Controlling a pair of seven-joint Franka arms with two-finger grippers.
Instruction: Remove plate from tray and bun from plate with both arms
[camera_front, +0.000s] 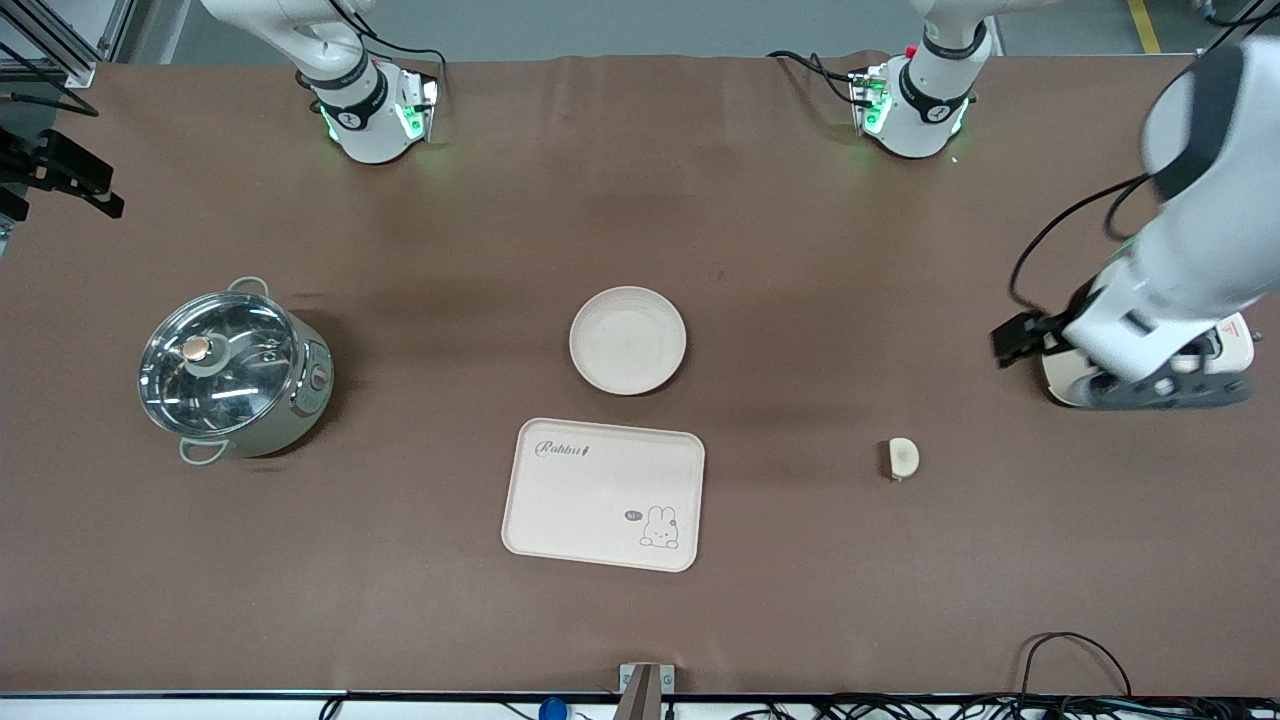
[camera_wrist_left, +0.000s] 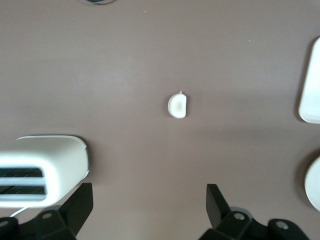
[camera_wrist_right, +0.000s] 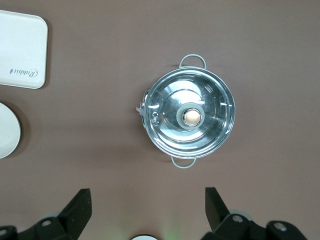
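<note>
The round cream plate (camera_front: 628, 340) lies on the brown table, just farther from the front camera than the rabbit tray (camera_front: 603, 494). The small pale bun (camera_front: 902, 458) lies on the bare table toward the left arm's end, apart from both. The left arm (camera_front: 1190, 250) hangs over that end of the table. My left gripper (camera_wrist_left: 149, 187) is open and empty, high over the table, with the bun (camera_wrist_left: 177, 105) ahead of it. My right gripper (camera_wrist_right: 147, 192) is open and empty, high over the table between its base and the pot (camera_wrist_right: 189, 117).
A steel pot with a glass lid (camera_front: 232, 370) stands toward the right arm's end. A white appliance (camera_wrist_left: 42, 167) sits under the left arm (camera_front: 1225, 355). The tray edge (camera_wrist_left: 312, 85) and the plate edge (camera_wrist_left: 315, 182) show in the left wrist view.
</note>
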